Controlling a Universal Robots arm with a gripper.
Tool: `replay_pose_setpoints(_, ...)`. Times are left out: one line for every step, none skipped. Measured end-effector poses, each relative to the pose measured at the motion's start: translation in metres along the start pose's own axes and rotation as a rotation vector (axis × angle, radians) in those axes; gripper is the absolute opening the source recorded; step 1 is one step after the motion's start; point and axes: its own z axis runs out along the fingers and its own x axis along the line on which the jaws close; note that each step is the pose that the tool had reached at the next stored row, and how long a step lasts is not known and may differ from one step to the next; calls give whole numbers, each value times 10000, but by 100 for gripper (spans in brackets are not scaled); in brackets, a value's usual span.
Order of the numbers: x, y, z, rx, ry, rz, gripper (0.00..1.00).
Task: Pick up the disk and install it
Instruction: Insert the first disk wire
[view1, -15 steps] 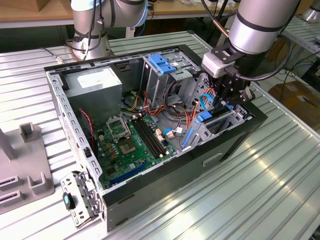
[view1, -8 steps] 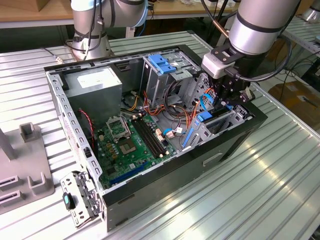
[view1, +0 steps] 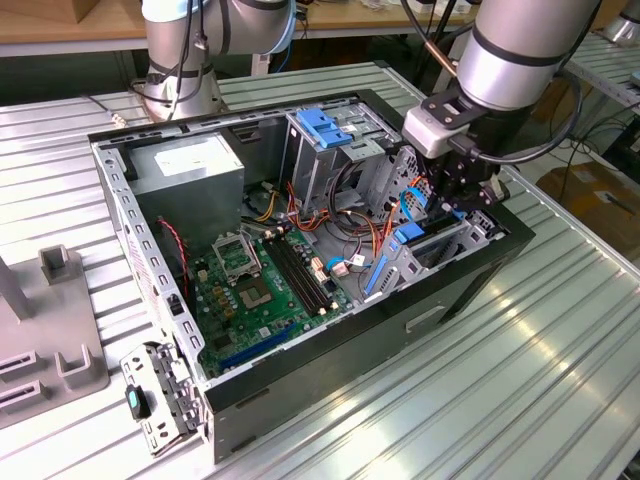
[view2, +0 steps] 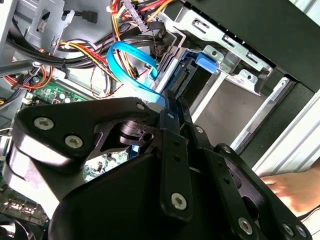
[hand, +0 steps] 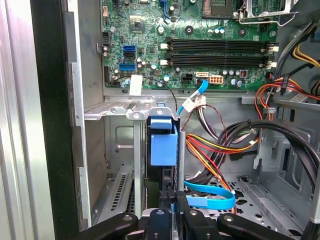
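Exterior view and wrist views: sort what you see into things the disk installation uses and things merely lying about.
In the job: gripper, disk standing in the drive bay, computer case.
Lying about: grey fixture and metal panel on the table beside the case.

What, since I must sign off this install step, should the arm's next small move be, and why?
Probably a short, slow push straight along the slot. In the first wrist view the disk stands on edge between the drive bay's metal walls, its blue rail end facing the pincer, which sits right at it. Whether it is fully seated cannot be seen, so press gently.
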Motion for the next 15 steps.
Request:
replay_pose_setpoints(0, 0, 1, 0, 0, 0, 16)
replay_pose_setpoints(0, 0, 1, 0, -1, 0, 16)
replay_pose_setpoints(0, 1, 1, 0, -1, 0, 16)
replay_pose_setpoints(0, 1, 1, 0, -1, 0, 16)
replay_pose_setpoints(0, 1, 2, 0, -1, 0, 16)
replay_pose_setpoints(0, 1, 1, 0, -3, 1, 16)
replay_pose_setpoints(0, -1, -11, 0, -6, 1, 16)
replay_pose_setpoints(0, -2, -14, 0, -5, 1, 16)
replay_pose_setpoints(0, -3, -17, 0, -2, 1, 16)
replay_pose_setpoints(0, -3, -17, 0, -3, 1, 16)
replay_pose_setpoints(0, -2, -17, 0, -2, 0, 16)
replay_pose_setpoints(0, -1, -18, 0, -2, 0, 16)
replay_pose_setpoints(0, 2, -18, 0, 0, 0, 16)
replay_pose_setpoints(1, 4, -18, 0, -1, 1, 16)
replay_pose_setpoints(2, 5, -18, 0, 0, 0, 16)
